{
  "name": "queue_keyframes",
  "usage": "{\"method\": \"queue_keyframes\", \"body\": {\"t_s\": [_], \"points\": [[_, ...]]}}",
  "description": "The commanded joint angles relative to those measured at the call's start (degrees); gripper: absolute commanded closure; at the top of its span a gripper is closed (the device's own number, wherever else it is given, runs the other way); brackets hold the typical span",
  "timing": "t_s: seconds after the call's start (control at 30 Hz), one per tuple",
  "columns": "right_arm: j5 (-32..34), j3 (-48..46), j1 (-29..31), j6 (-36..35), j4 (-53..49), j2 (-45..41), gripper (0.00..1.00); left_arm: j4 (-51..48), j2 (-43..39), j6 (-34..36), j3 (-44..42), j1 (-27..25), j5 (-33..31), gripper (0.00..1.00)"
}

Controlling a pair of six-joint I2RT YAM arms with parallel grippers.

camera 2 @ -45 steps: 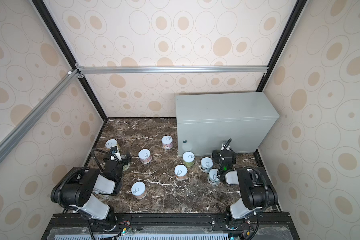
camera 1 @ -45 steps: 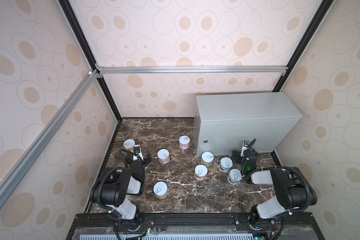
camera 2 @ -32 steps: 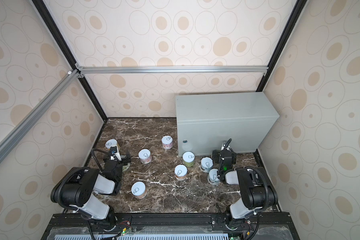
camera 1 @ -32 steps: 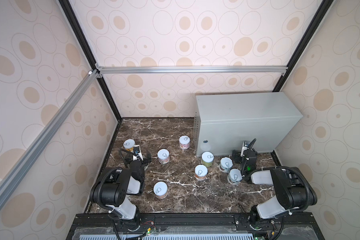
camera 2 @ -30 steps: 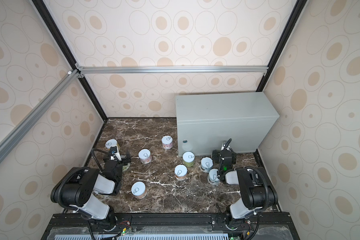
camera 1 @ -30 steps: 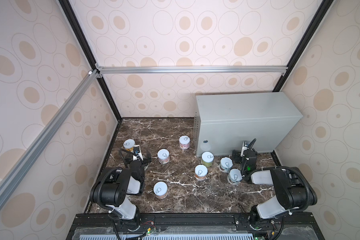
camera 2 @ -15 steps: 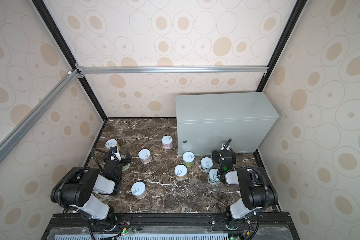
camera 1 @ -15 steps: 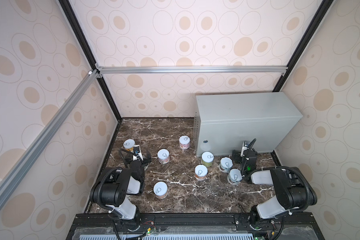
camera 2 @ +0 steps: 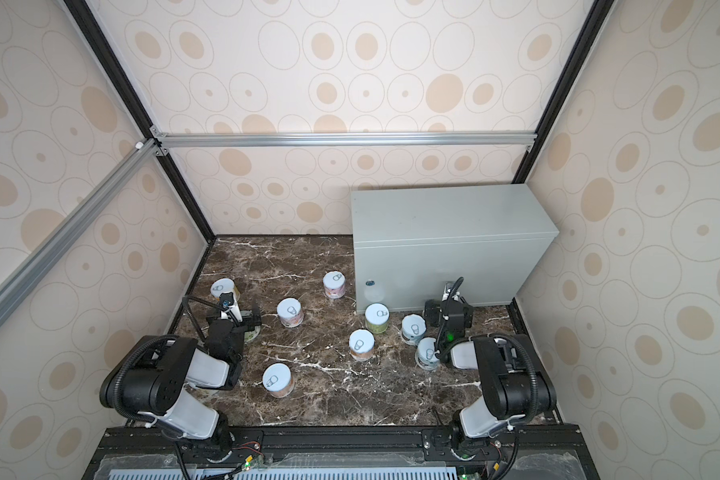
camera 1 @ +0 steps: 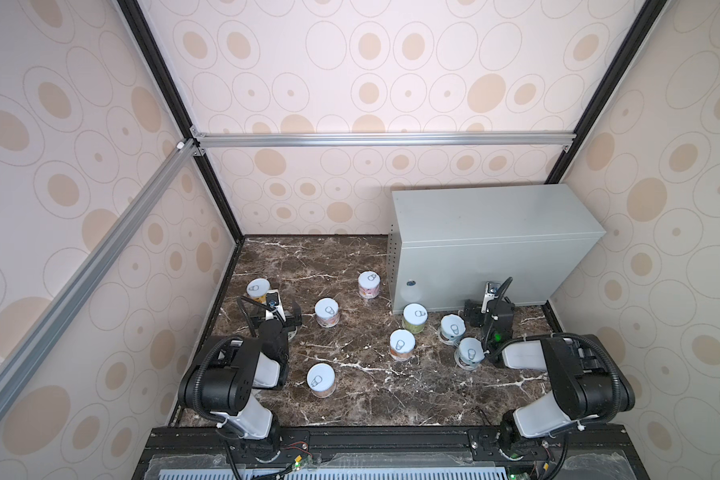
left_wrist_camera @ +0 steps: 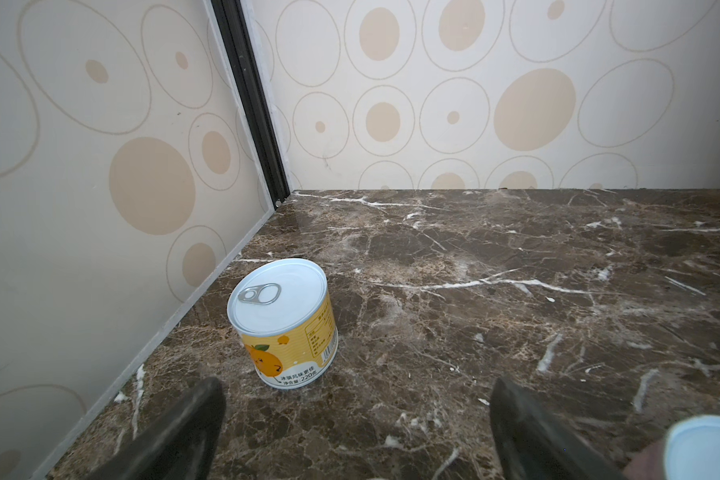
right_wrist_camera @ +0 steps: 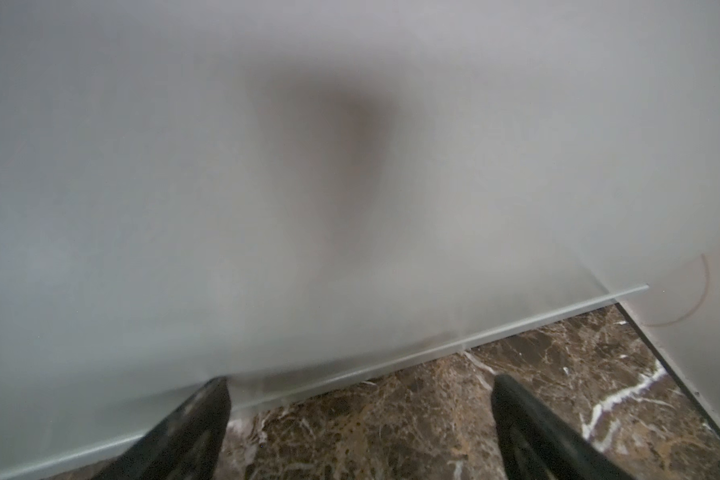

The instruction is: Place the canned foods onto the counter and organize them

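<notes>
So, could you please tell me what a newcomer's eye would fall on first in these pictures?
The big grey counter at the back right stands out, with no tin on its top yet. The canned foods are scattered upright over the dark marble surface in front of it. Low down, the left gripper, jaws open, faces a yellow tin, and the right gripper, also open, faces the counter's front.

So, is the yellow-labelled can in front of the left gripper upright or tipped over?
Upright: the yellow can stands on its base on the marble surface, pull-tab lid facing up.
</notes>
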Motion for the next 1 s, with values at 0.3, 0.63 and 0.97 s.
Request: {"method": "queue_keyframes", "body": {"t_s": [0.3, 0.63, 0.97], "points": [[7.04, 12.52, 0.02, 13.65, -48.09, -22.72, 0.0, -31.67, -21.31, -6.96, 12.4, 0.31, 2.5, 0.01], [-8.44, 14.51, 0.56, 17.95, -68.42, -40.34, 0.0, -54.12, -34.05, -12.95, 21.92, -5.86, 7.15, 0.01], [-5.0, 13.94, 13.23, 23.72, -78.72, -45.72, 0.01, -57.14, -31.71, -17.66, 22.31, -24.1, -7.01, 0.01]]}}
